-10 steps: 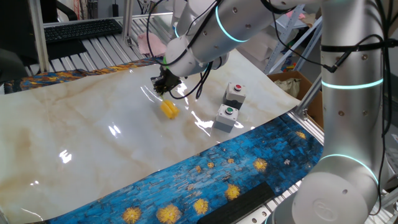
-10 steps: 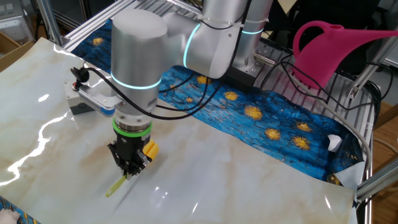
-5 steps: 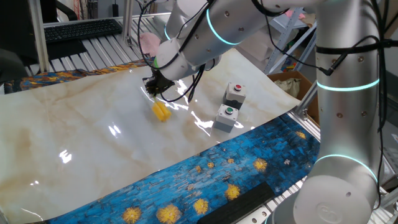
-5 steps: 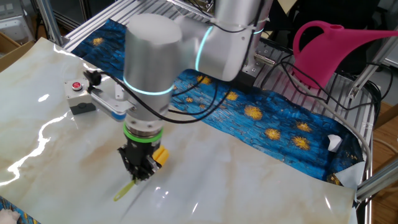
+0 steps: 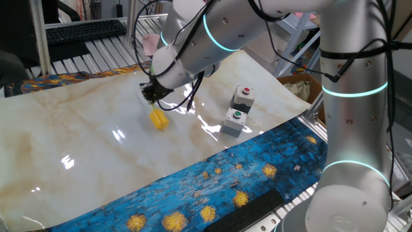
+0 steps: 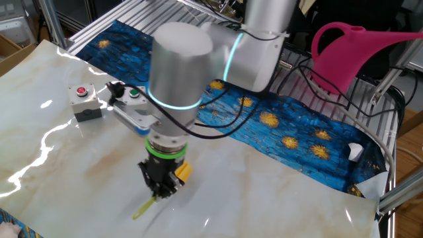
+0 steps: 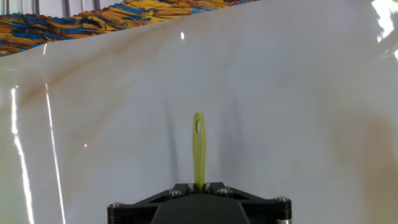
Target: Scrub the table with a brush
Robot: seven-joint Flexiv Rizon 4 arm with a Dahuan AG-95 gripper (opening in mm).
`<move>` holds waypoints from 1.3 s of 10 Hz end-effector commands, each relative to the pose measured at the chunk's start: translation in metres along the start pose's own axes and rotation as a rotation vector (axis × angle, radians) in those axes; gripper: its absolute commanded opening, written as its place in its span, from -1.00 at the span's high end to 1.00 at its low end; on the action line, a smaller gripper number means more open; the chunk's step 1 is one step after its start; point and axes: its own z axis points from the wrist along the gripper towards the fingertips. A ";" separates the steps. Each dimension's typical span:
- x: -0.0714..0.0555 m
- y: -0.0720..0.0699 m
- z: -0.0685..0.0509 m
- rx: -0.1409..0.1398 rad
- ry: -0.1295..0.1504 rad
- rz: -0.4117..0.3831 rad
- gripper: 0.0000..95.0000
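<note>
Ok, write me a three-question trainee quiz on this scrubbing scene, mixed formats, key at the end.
1. True or false: the gripper is shut on the brush.
2. The button boxes have tops coloured: A) red and green, B) blue and yellow, C) both black.
3. Fill in: beyond the table, on the metal bench, lies a pink ____.

Key: 1 true; 2 A; 3 watering can.

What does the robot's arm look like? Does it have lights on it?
The arm is made of fat, round silver-grey tubes with rings of glowing turquoise light at the joints. Thin black cables loop along it. Near the wrist sits a bright green band, and below that the small black gripper with two fingers.
</note>
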 end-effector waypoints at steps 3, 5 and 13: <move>0.010 0.018 -0.003 0.003 0.002 0.032 1.00; 0.015 0.027 -0.004 0.005 0.002 0.047 1.00; 0.016 0.034 -0.008 0.032 0.156 0.072 1.00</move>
